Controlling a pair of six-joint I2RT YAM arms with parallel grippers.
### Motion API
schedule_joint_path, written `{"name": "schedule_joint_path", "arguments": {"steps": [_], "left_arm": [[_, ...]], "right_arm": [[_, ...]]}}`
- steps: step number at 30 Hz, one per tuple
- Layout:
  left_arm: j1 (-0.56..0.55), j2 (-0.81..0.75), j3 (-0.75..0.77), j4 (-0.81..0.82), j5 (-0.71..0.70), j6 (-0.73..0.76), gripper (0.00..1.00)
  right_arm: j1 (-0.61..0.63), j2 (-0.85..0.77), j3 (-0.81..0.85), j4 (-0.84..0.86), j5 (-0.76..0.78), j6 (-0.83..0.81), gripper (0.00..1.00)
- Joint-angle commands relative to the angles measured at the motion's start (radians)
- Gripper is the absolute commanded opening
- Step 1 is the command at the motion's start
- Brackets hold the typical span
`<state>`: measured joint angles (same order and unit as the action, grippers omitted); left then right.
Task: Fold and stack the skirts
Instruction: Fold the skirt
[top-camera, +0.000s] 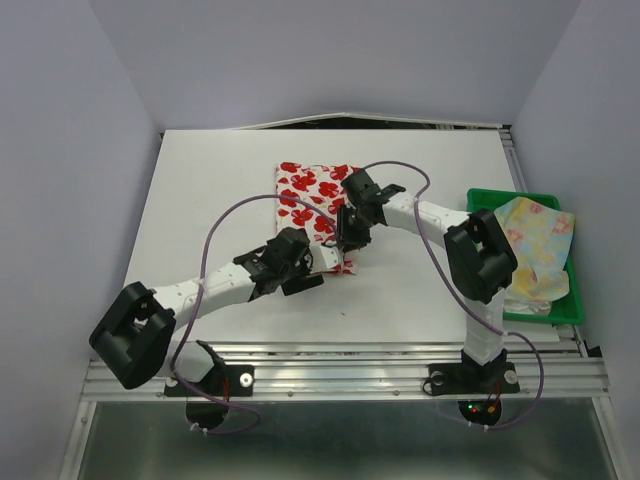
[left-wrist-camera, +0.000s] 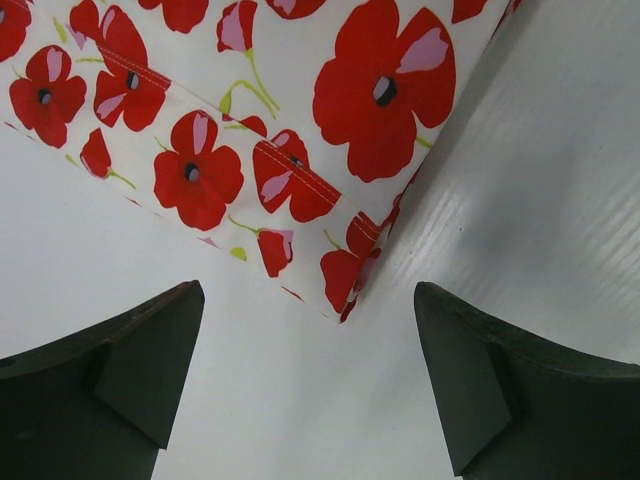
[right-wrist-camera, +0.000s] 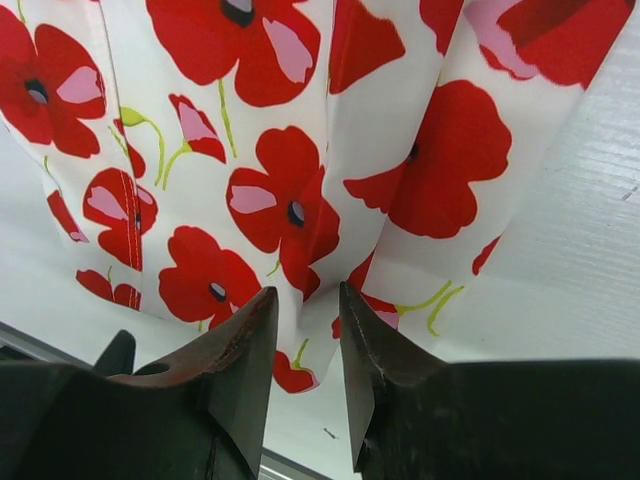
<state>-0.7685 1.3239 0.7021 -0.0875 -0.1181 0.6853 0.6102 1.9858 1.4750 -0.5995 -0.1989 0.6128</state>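
Lying on the white table (top-camera: 200, 200), red-flowered skirt (top-camera: 305, 185), pastel skirt (top-camera: 535, 235) heaped in green tray (top-camera: 485, 197), red-flowered hem fold between part-open fingers of right gripper (right-wrist-camera: 308, 300), left gripper (left-wrist-camera: 308, 298) spread wide, empty, skirt corner just ahead.

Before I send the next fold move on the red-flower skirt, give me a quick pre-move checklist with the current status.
1. Left claw open, nothing between its fingers: ok.
2. Corner of the red-flower skirt just ahead of the left claw: ok.
3. Right claw firmly pinching the skirt's edge: cannot tell; its fingers are close together with cloth in the gap.
4. Cloth flat near the right claw: not ok; it is bunched into folds.
5. Yellow skirt out of the way in the green tray: ok.
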Motion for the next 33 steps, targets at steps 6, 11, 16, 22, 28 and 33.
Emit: {"name": "schedule_joint_path", "arguments": {"steps": [6,11,16,22,28,33], "left_arm": [[-0.018,0.041,0.005,0.069,-0.109,0.071,0.99],[-0.017,0.077,-0.001,0.124,-0.143,0.062,0.99],[-0.006,0.092,-0.003,0.160,-0.144,0.053,0.99],[0.000,0.132,-0.009,0.177,-0.141,0.057,0.99],[0.000,0.146,-0.027,0.173,-0.130,0.059,0.98],[0.001,0.163,-0.038,0.170,-0.118,0.043,0.98]], "right_arm": [[-0.019,-0.022,-0.019,0.009,-0.073,0.019,0.36],[-0.029,-0.015,-0.016,0.009,-0.097,0.018,0.36],[-0.038,-0.013,-0.031,0.012,-0.125,0.024,0.36],[-0.056,-0.005,-0.025,0.015,-0.148,0.024,0.32],[-0.076,0.002,-0.035,0.023,-0.175,0.030,0.18],[-0.087,0.001,-0.045,0.023,-0.203,0.021,0.06]]}}
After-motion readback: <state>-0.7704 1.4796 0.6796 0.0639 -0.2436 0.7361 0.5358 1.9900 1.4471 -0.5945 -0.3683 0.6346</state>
